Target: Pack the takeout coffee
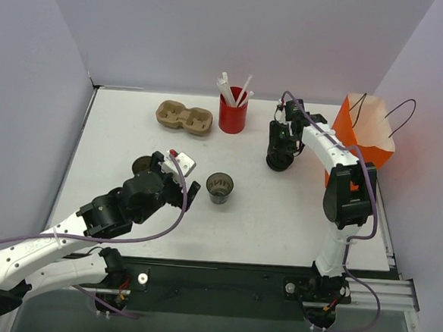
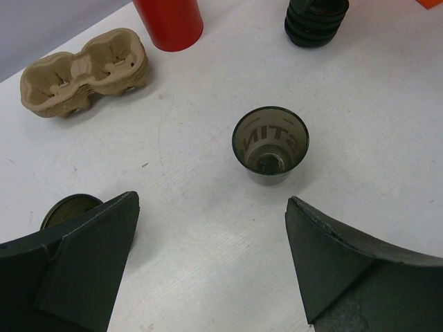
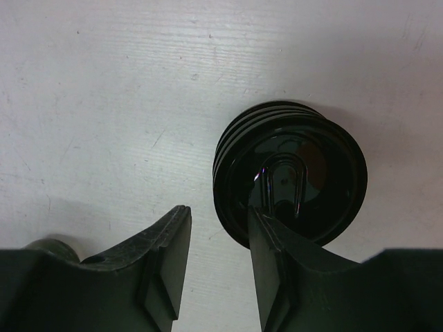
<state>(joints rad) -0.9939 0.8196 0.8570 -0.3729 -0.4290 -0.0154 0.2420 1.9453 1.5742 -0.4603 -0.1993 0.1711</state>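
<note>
Glossy plastic lids (image 3: 291, 176), matt pulp carrier (image 2: 83, 72), translucent plastic cup (image 2: 270, 145).

Dark brown-black coffee cup (image 1: 220, 187) with pale lettering, red straw cup (image 1: 232, 117), tan carrier (image 1: 184, 118), orange bag (image 1: 345, 133), white table (image 1: 279, 216).

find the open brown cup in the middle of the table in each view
top external: cup at picture centre
left wrist: cup just right of centre
right wrist: cup partly in view at lower left
shared landmark: black lid stack, in all three: right of centre, top edge, centre right
</note>
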